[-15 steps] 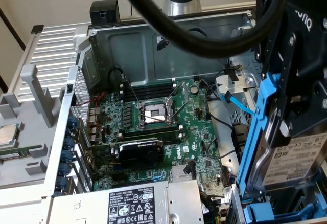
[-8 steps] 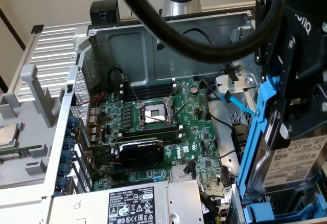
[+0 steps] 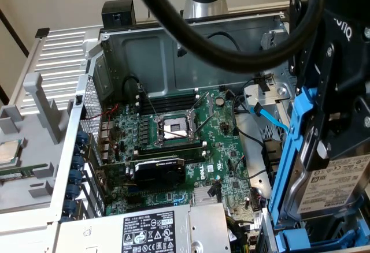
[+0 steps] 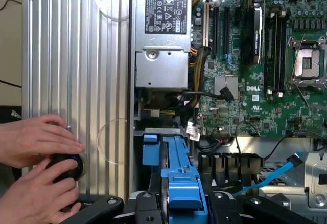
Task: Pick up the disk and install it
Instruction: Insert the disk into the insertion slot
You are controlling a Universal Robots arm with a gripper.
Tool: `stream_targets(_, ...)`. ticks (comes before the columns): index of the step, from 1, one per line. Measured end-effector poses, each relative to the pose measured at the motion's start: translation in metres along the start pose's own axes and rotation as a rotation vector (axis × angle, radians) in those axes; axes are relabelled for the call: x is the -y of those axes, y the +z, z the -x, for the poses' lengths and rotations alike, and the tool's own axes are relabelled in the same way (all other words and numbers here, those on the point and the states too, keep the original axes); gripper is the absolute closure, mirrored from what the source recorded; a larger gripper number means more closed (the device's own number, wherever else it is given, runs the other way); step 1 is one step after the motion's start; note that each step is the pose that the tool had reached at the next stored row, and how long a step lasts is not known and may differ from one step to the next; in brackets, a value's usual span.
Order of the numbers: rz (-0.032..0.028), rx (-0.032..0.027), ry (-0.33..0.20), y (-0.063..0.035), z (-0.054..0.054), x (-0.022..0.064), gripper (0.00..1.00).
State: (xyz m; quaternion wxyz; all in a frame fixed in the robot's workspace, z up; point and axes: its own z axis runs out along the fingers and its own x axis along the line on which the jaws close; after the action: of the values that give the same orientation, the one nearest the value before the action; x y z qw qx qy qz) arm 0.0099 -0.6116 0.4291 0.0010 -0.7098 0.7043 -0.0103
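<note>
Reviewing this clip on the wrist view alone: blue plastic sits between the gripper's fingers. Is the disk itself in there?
Observer: Yes. The exterior view shows the disk, white barcode label visible, clamped in the gripper.
Operator: How is it oriented?
Observer: Standing on edge at the exterior view's right, its blue rail toward the motherboard.
Operator: Anything lying loose elsewhere?
Observer: A silver processor chip lies at the exterior view's left, outside the case.

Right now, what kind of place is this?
Probably a PC assembly or repair bench: an open desktop case, its motherboard exposed, a power supply, and the gripper clamping the blue-railed disk.
</note>
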Motion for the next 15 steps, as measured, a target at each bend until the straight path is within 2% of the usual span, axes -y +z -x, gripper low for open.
stream_targets(15, 0.0001, -0.0039, 0.000, 0.0034, 0.0024, -0.0006, 0.63)
